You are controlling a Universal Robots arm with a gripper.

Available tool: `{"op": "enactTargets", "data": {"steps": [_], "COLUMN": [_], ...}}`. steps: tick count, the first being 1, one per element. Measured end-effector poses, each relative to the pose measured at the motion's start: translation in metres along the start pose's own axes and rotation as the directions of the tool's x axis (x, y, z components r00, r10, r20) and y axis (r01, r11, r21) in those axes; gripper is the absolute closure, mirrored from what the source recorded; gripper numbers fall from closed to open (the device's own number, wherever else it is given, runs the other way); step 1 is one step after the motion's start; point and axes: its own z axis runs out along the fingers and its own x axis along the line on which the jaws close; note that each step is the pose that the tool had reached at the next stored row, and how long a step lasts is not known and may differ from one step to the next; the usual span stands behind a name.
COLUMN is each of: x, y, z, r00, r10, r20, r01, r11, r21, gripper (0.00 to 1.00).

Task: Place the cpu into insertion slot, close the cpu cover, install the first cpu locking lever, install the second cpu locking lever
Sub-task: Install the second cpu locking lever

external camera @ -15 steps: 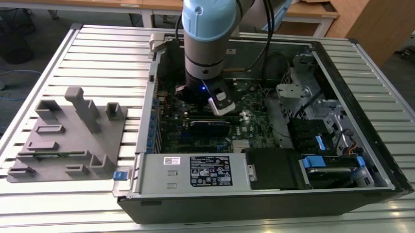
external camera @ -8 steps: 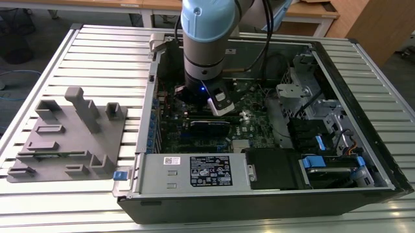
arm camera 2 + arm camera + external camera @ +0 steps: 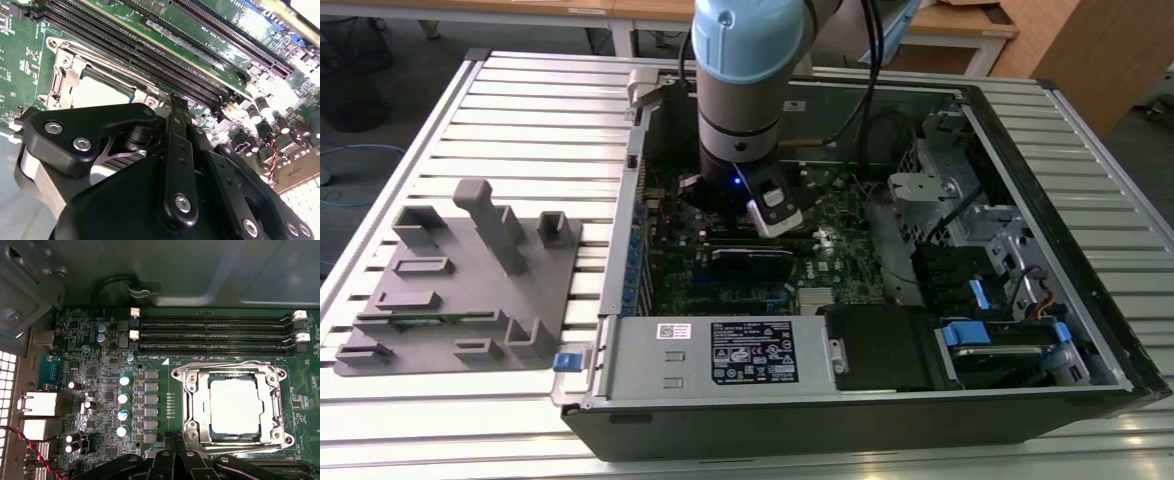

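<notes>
- arm [image 3: 744, 80] reaches down into the open pc case [image 3: 1067, 330], which lies on its side on the slatted desk [image 3: 520, 100]; wrist sits over the green motherboard [image 3: 720, 275].
- hand [image 3: 172, 440]: black linkages and fingers [image 3: 177, 125] come together at one tip just beside the socket's edge in both wrist views; looks narrowed right down, nothing seen held.
- cpu [image 3: 234, 407] sits flat in the insertion slot [image 3: 200, 432], silvery top facing up, seen through the cover's cut-out.
- cpu cover [image 3: 267, 405] lies down flat around the chip, framing it on all sides.
- wire locking lever [image 3: 227, 365] runs along the socket's side toward the ram slots; whether it's latched, can't tell.
- long black ram slots [image 3: 215, 332] w/ white clips run parallel next to the socket.
- row of silver-top caps [image 3: 123, 405] stands near the socket on the other side.
- grey fixture block [image 3: 460, 280] rests on the desk at the exterior view's left, well apart from the case.
- psu w/ label [image 3: 720, 355] fills the case's near edge in the exterior view.
</notes>
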Motion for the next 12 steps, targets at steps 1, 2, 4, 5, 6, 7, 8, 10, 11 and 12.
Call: {"op": "enactTargets", "data": {"steps": [1, 2, 4, 5, 6, 7, 8, 10, 11, 12], "x": [0.0, 0.0, 0.0, -0.0001, -0.0001, -0.0001, -0.0001, -0.0002, -0.0002, -0.0003], "y": [0.0002, 0.0003, 0.0009, 0.0012, 0.0016, 0.0019, 0.0023, 0.0031, 0.0034, 0.0037], "z": [-0.0009, -0.0018, -0.0044, -0.006, -0.0077, -0.0094, -0.0112, -0.0146, -0.0163, -0.0178], "r00": [1.0, 1.0, 1.0, 1.0, 1.0, 1.0, 1.0, 1.0, 1.0, 1.0], "r10": [0.0, 0.0, 0.0, 0.0, 0.0, 0.0, 0.0, 0.0, 0.0, 0.0], "r20": [-0.0002, -0.0002, -0.0002, -0.0002, -0.0002, -0.0001, -0.0002, -0.0002, -0.0002, -0.0002], "r01": [0.0, 0.0, 0.0, 0.0, 0.0, 0.0, 0.0, 0.0, 0.0, 0.0], "r11": [1.0, 1.0, 1.0, 1.0, 1.0, 1.0, 1.0, 1.0, 1.0, 1.0], "r21": [0.0004, 0.0004, 0.0004, 0.0004, 0.0005, 0.0004, 0.0004, 0.0005, 0.0005, 0.0004], "gripper": [0.89, 0.89, 0.89, 0.89, 0.89, 0.89, 0.89, 0.89, 0.89, 0.89]}}
